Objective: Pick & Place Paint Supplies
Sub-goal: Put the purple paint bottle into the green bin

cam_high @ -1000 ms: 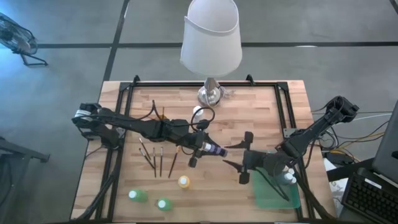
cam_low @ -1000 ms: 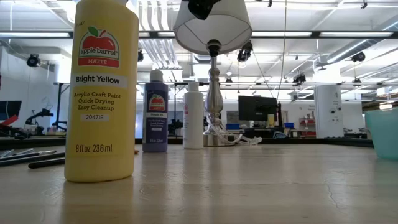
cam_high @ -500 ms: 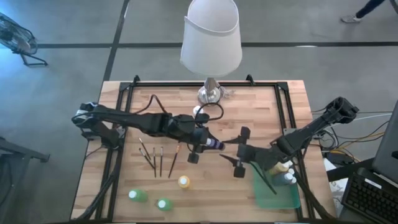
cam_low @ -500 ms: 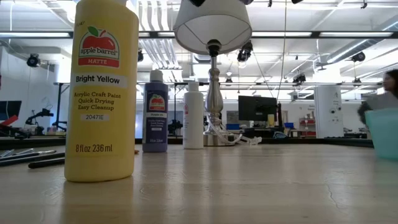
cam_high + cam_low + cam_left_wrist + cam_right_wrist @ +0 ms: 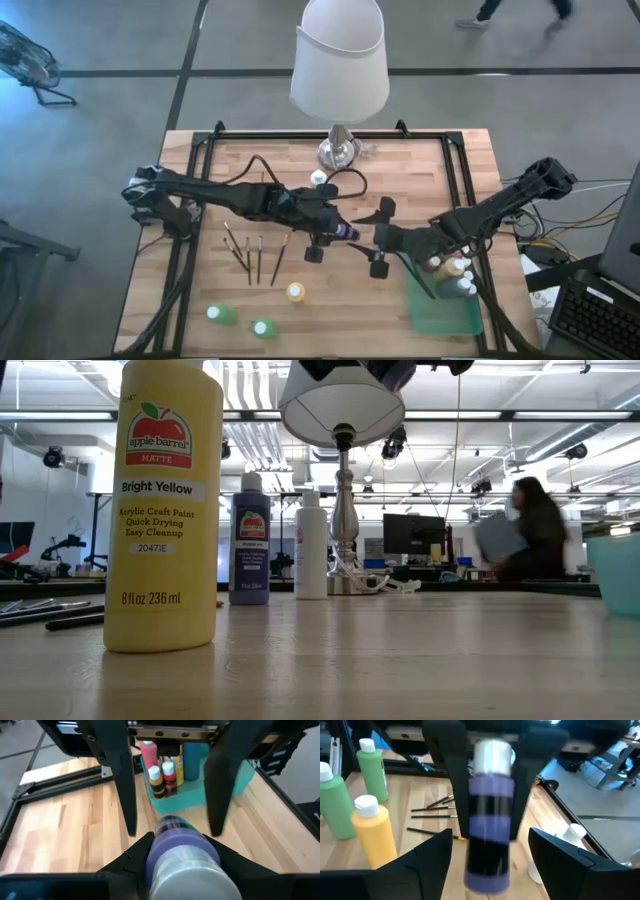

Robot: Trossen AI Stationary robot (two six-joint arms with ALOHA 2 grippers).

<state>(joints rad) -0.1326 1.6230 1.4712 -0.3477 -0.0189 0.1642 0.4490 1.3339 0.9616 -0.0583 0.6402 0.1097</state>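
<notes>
Handover above the counter (image 5: 200, 165) centre. The left end effector (image 5: 322, 237) is clenched on a purple paint bottle (image 5: 345, 233) (held horizontally, aloft). The right end effector (image 5: 381, 238) faces it with fingers spread wide, flanking the bottle's free end without gripping, near the green tray (image 5: 445, 315).

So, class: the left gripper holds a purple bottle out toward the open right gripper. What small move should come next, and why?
Probably the right gripper should advance and close on the purple bottle: its fingers are open and facing the bottle, which the left gripper grips by the cap end.
</notes>
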